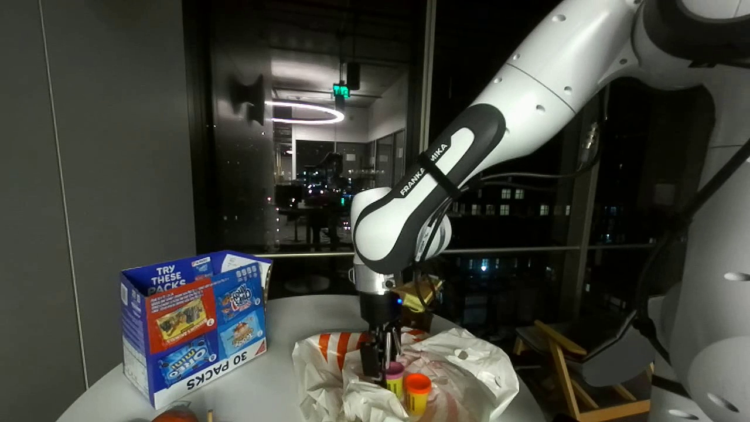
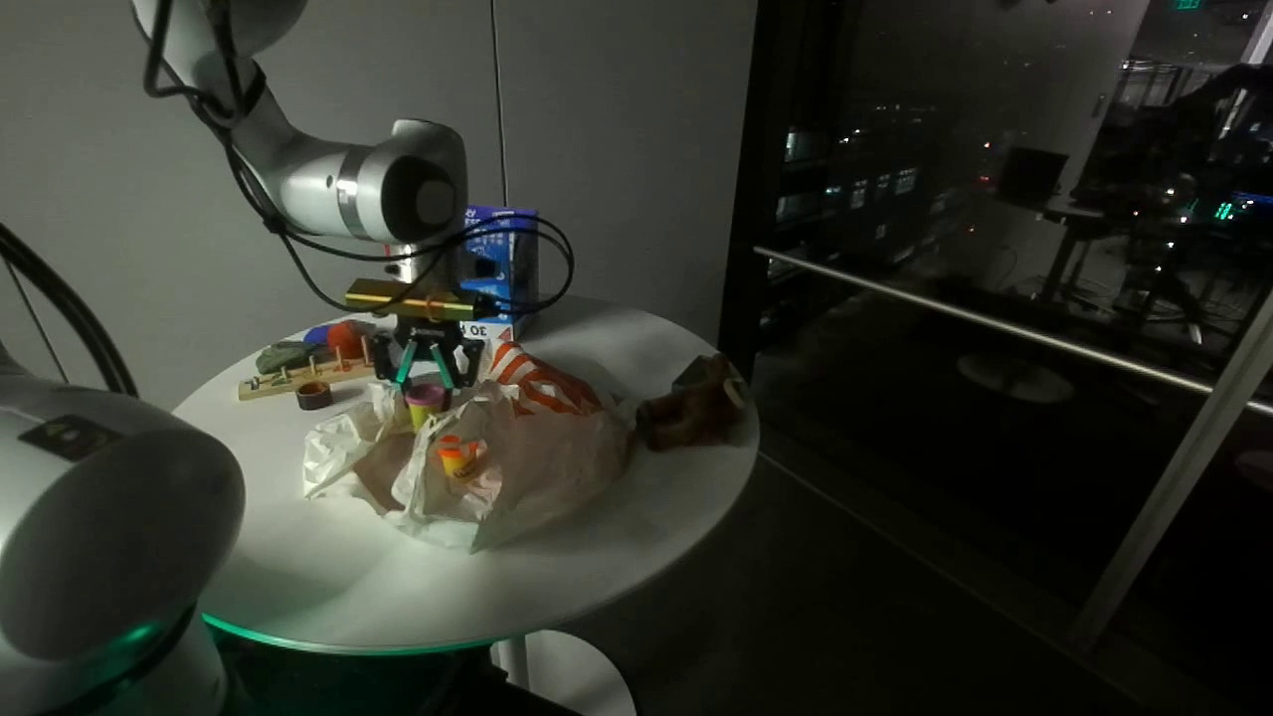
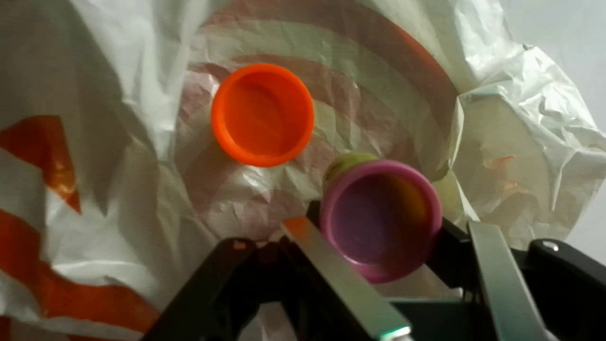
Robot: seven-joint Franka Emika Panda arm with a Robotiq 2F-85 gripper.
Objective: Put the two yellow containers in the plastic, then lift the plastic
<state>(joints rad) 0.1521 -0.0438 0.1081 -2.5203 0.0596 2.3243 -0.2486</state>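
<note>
The pincer is squeezed onto the yellow play-dough tub with the purple lid. That tub is in the mouth of the plastic bag, but I can't tell if its bottom touches down. The yellow play-dough tub with the orange lid stands inside the bag, near it. So I think putting the tubs in is almost done. Next, the pincer should set its tub down, let go, go up, and then grab the plastic bag to lift it.

The table is round and white. A blue snack box stands on it. There's a grey wall, and a big window with dark night outside.
</note>
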